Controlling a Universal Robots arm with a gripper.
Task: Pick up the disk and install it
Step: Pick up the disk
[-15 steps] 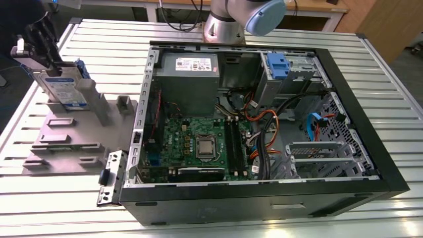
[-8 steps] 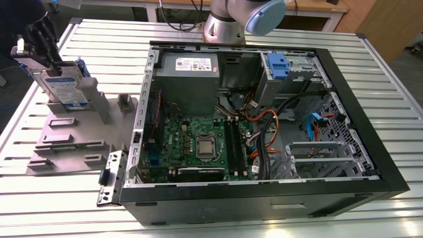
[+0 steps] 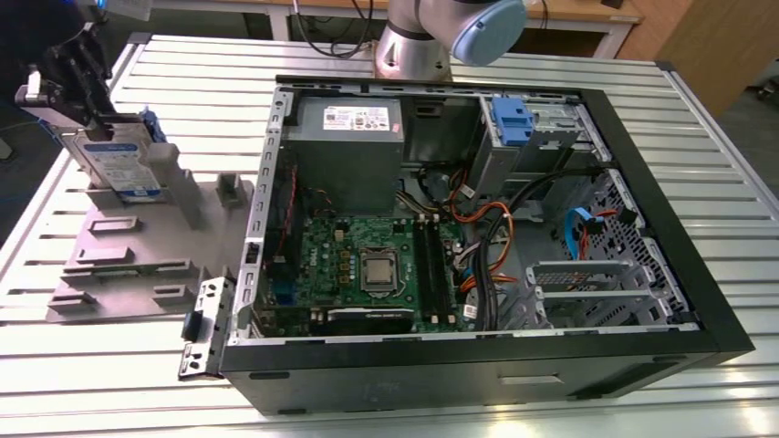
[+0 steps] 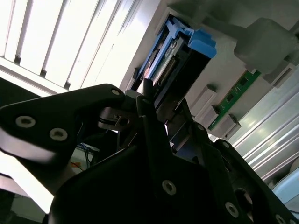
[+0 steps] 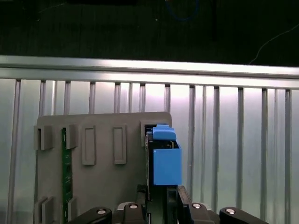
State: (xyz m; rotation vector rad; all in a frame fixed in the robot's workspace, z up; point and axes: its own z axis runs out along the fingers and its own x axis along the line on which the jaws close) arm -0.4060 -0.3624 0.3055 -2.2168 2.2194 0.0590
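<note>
- The disk [image 5: 166, 161], a silver hard drive in a bright blue plastic carrier, stood on edge in a slotted grey fixture [image 5: 103, 186] by the slatted metal table's [image 3: 182, 55] edge, on the exterior view's left; the black gripper [image 5: 162, 191] straddled its top; whether it gripped could not be told.
- It seemed best lifted straight along the slot; tilting risked jamming it.
- The open black computer case [image 3: 663, 228] stood just beside the fixture; its wall barred any low path.

In the second wrist view I see my claw [image 4: 164, 100] clamped on the disk [image 4: 187, 46], blue carrier jutting beyond the black fingers [image 4: 145, 93]. Near it, a green circuit board [image 4: 232, 96] stands in the grey holder [image 4: 224, 58] on the slatted bench [image 4: 56, 37].
</note>
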